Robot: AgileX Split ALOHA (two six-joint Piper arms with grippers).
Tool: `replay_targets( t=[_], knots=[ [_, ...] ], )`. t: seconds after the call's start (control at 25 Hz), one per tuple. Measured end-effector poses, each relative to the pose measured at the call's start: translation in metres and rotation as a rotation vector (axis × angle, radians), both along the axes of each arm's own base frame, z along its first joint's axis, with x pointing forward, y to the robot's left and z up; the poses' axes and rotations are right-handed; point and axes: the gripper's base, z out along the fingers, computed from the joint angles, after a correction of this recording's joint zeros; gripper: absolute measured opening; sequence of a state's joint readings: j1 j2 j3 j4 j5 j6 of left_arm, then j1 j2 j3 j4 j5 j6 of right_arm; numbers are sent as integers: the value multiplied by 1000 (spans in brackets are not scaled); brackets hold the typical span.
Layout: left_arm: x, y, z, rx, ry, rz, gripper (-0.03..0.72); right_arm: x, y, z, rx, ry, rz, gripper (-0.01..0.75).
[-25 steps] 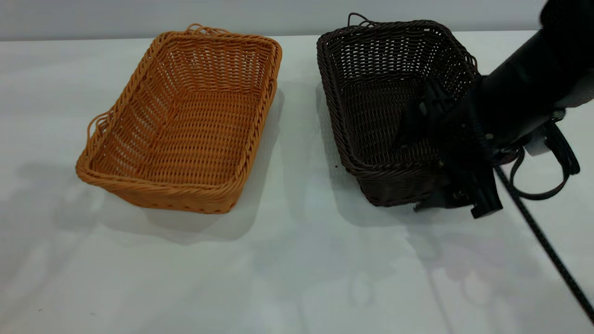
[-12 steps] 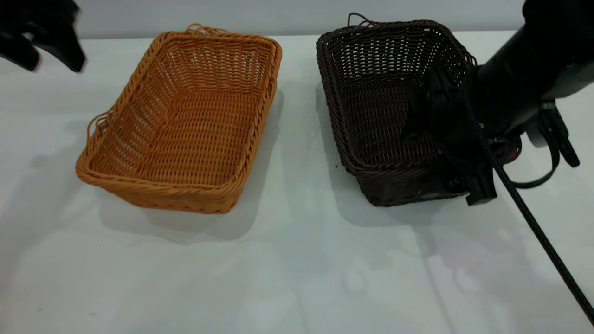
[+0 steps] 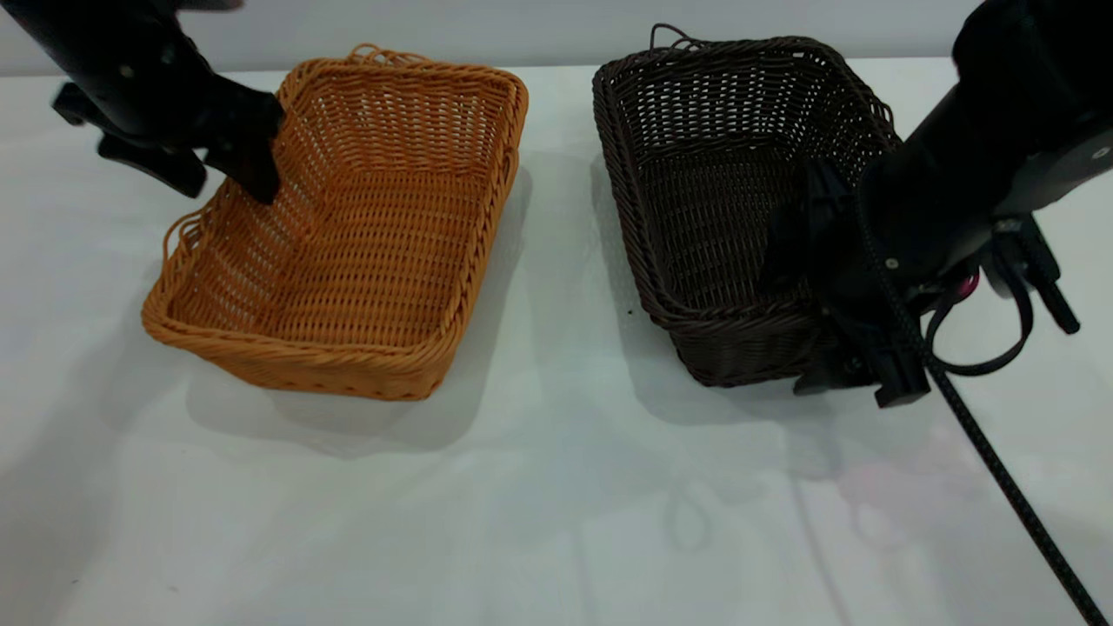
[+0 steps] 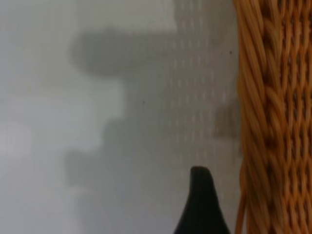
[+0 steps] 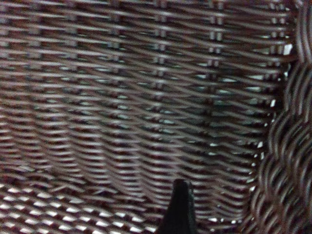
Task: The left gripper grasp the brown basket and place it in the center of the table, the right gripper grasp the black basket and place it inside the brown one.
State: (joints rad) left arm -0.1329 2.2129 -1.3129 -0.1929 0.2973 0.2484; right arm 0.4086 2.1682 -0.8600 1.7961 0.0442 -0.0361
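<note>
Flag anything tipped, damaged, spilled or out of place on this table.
Nothing stands out. The brown basket and black basket both sit upright and intact, apart on the table. The left tool straddles the brown rim; the right tool is at the black basket's near right corner.

Both arms matte black: left claw (image 3: 224, 178) slim with tapered fingers, right claw (image 3: 856, 348) bulkier, with small silver screws, a magenta spot, a looped black strap (image 3: 1000, 343) and a braided black cable (image 3: 1009, 482) trailing off.

Orange-tan brown basket (image 3: 348, 235) and dark black basket (image 3: 730, 200), upright, apart on white table (image 3: 556, 504).
</note>
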Motion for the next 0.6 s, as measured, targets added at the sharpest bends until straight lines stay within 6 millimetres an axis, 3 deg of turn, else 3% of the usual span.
replay_targets(
  t=[0.12,0.24,0.52,0.6],
  knots=[
    [2,-2,-13,2,0,1,496,1,1,-4,3,5,3,577],
    [1,-4,-23,6,10,-3,448,1,1,-4,2,7,3,519],
    [1,-4,-31,8,21,-1,135,1,2,-4,8,6,22,207],
    [1,-4,-31,6,19,4,89,2,2,-4,21,10,-5,109]
  ],
)
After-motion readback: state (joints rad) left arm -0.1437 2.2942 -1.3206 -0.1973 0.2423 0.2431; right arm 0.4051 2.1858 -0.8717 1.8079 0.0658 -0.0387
